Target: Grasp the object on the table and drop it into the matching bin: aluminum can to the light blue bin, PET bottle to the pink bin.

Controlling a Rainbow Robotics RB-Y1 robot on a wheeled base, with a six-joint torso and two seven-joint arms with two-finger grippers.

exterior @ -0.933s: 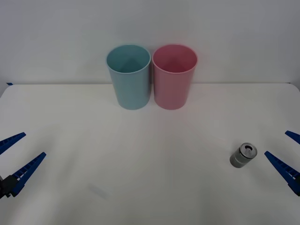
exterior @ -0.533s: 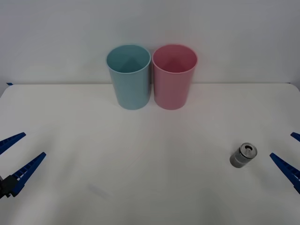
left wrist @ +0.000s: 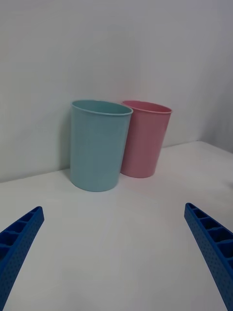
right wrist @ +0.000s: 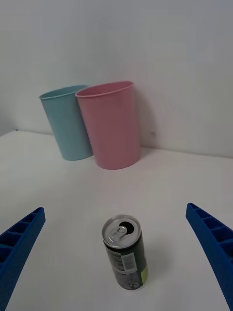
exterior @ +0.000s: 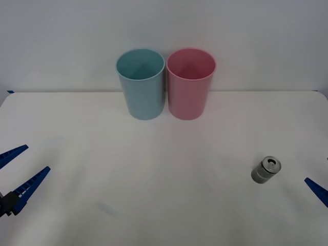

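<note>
Nearest the robot, the right gripper (right wrist: 116, 262) hangs well above the table (exterior: 169, 215) with its blue fingers spread wide, and in its wrist view the aluminum can (right wrist: 124, 251) stands upright between them and a little ahead, untouched. In the front view, one blue fingertip of that gripper shows at the right edge, near the can (exterior: 266, 170) but apart from it. The left gripper (exterior: 15, 174) waits at the near left edge, its fingers likewise spread and holding nothing. Far across the table, against the wall, the light blue bin (exterior: 141, 84) stands just beside the pink bin (exterior: 190, 84), their rims close to touching. The risk from here lies mostly in the approach: the can is small and upright, so a finger that brushes its side before both close evenly would likely tip it and send it rolling. A later hazard is the drop itself, because the correct bin is the farther of the two from this arm, and releasing short would probably land the can in the pink one.
</note>
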